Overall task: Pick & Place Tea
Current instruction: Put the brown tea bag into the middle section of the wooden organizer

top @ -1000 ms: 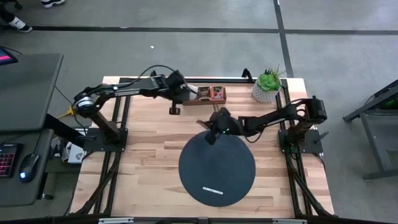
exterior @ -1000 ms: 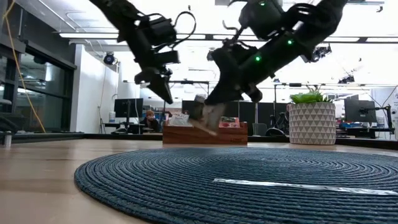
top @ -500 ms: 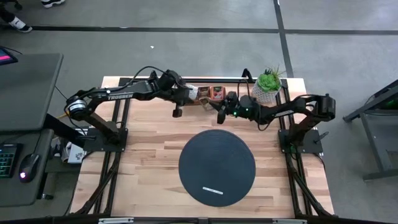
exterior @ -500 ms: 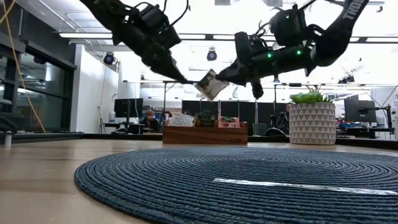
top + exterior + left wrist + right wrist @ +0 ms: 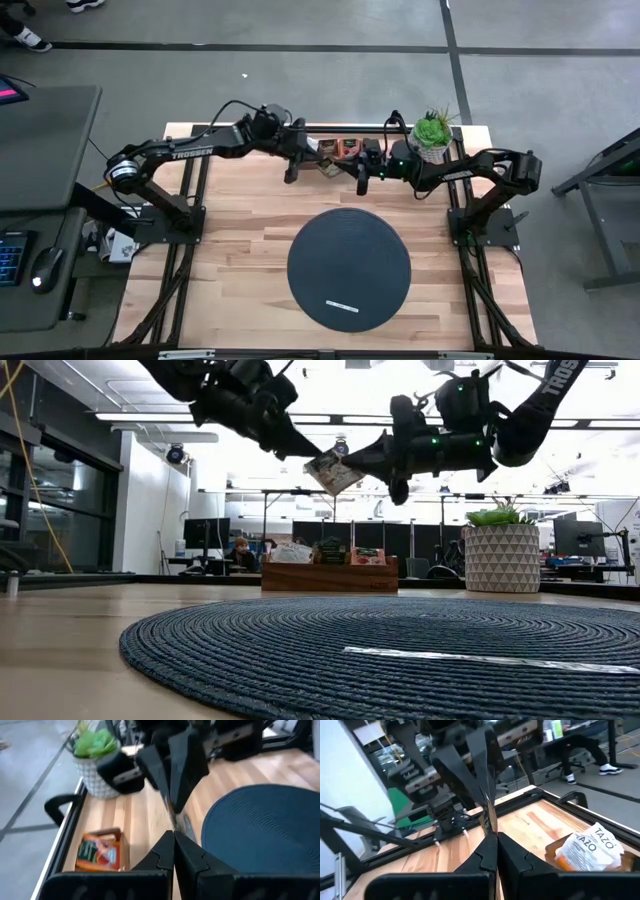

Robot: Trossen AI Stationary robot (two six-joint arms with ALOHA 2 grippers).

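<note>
Both pincers [image 5: 322,460] pinch one tea sachet [image 5: 333,471] above the wooden table [image 5: 240,260], office behind.

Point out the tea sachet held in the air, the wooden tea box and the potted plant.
Printed tea sachet held in the air [image 5: 333,470]: low view, its flat printed face.
Brown wooden tea box [image 5: 329,576]: low view, front wall.
Green plant in white patterned pot [image 5: 500,559]: low view, pot's side.

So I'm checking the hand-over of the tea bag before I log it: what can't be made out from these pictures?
- High view: the tea bag is hidden between the left gripper and right gripper.
- Low view: print on the tea bag is too small to read.
- Low view: contents of the wooden box are partly hidden behind its wall.
- Left wrist view: the bag is blurred, edge-on.
</note>
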